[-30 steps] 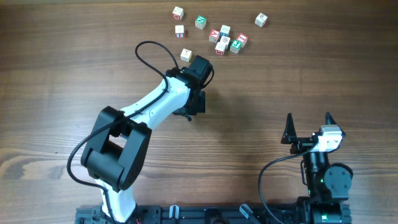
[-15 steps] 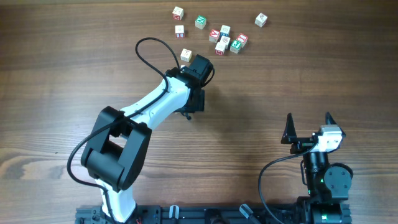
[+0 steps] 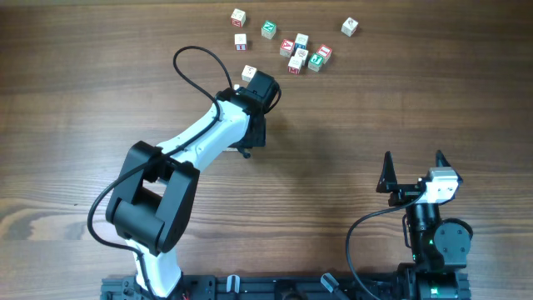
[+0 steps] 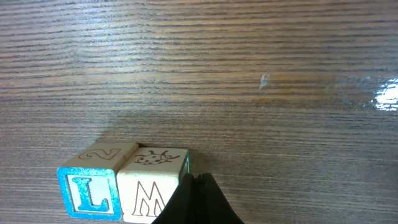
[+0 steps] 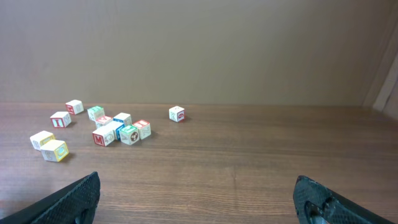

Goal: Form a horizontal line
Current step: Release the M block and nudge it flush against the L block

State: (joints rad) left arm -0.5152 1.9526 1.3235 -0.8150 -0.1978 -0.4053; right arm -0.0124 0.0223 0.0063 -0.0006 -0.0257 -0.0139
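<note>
My left gripper is pinched shut, empty, its tip right at the horizontal line: two cubes touching, blue L and M. My right gripper gapes wide, empty. Beyond sit four stray cubes and one cluster.

The left arm — white, with black joints — reaches up across the wooden table, and its black head sits right beside a pair of pale cubes (touching or not, I cannot tell). Further up is a tight cluster of cubes with red and green faces among them. Loose cubes lie around it, three on one side, one on the other. Down in the corner the right gripper stands well apart — fingers spread wide.
</note>
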